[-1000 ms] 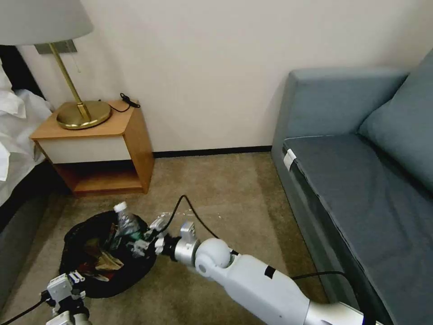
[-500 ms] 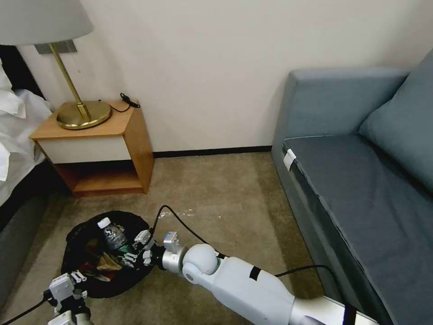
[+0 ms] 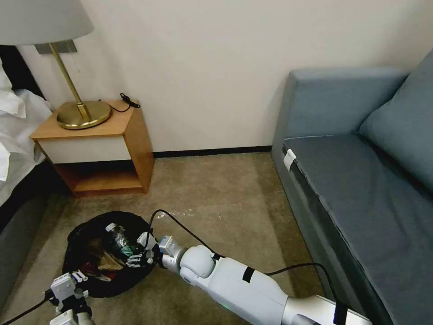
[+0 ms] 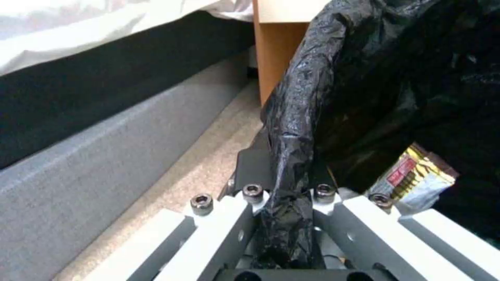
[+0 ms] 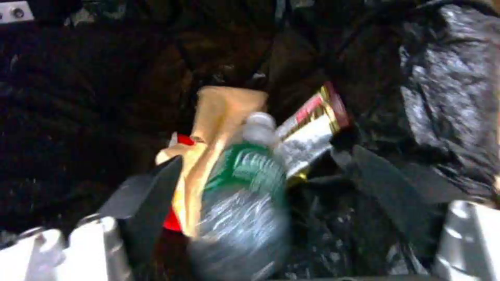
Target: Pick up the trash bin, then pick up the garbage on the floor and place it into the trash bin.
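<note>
Right pincer (image 3: 140, 251) over trash bin (image 3: 79, 234), bottle (image 3: 121, 238) inside

Trash bin (image 3: 85, 271), lower left of the head view: glossy crinkled black liner. Bottle (image 5: 242, 210) inside it: clear body, green label, white cap. Bar wrapper (image 5: 312, 128): gold and dark stripes with a red patch and silver end. Crumpled paper (image 5: 218, 117): tan. Packet (image 5: 174, 218): red. Carpet (image 3: 225, 189): olive-tan. Sofa (image 3: 361, 180), right: blue-grey. Nightstand (image 3: 97, 140), upper left: orange-brown wood, white drawer front. Lamp (image 3: 81, 113): brass base, white shade.
</note>
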{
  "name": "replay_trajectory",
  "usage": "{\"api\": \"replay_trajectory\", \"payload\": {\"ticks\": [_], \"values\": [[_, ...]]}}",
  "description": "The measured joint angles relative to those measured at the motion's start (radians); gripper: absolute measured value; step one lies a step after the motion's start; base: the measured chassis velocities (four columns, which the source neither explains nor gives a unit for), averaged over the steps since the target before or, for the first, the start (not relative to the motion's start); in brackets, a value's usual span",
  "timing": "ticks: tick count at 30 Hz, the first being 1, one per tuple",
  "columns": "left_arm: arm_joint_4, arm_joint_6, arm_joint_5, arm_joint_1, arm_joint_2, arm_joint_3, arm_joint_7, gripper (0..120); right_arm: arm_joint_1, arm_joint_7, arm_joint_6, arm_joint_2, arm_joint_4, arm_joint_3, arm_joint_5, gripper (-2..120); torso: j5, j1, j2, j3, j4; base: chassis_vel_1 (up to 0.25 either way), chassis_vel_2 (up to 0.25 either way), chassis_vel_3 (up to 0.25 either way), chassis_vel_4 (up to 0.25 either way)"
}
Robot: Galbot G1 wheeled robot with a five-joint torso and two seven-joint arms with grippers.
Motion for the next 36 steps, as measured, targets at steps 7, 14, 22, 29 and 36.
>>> {"api": "replay_trajectory", "payload": {"ticks": [7, 14, 22, 29, 36], "values": [[0.009, 0.0, -0.013, -0.005, 0.0, -0.003, -0.007, 3, -0.045, 0.004, 0.034, -0.043, 0.086, 0.047, -0.021, 100, 0.0001, 0.0, 0.0, 0.0, 0.0, 0.0, 0.0, 0.0, 0.0], [-0.008, 0.013, -0.07, -0.011, 0.0, -0.01, -0.069, 3, -0.1, 0.02, 0.106, -0.084, 0.156, 0.212, -0.058, 100, 0.0002, 0.0, 0.0, 0.0, 0.0, 0.0, 0.0, 0.0, 0.0], [-0.057, 0.057, -0.183, -0.011, 0.0, -0.03, -0.112, 3, -0.088, 0.032, 0.133, -0.088, 0.149, 0.398, -0.052, 100, 0.0002, 0.0, 0.0, 0.0, 0.0001, 0.0, 0.0, 0.0, 0.0], [-0.144, 0.138, -0.49, -0.016, 0.0, -0.067, -0.179, 3, -0.084, 0.029, 0.138, -0.126, 0.124, 0.524, -0.025, 100, 0.0002, 0.0, 0.0, 0.0, 0.0001, 0.0, 0.0, 0.0, 0.0], [-0.167, 0.201, -0.717, -0.033, 0.0, -0.082, -0.228, 3, -0.128, 0.024, 0.14, -0.15, 0.138, 0.533, -0.033, 100, 0.0001, 0.0, 0.0, 0.0, -0.0002, 0.0, 0.0, 0.0, 0.0]]}}
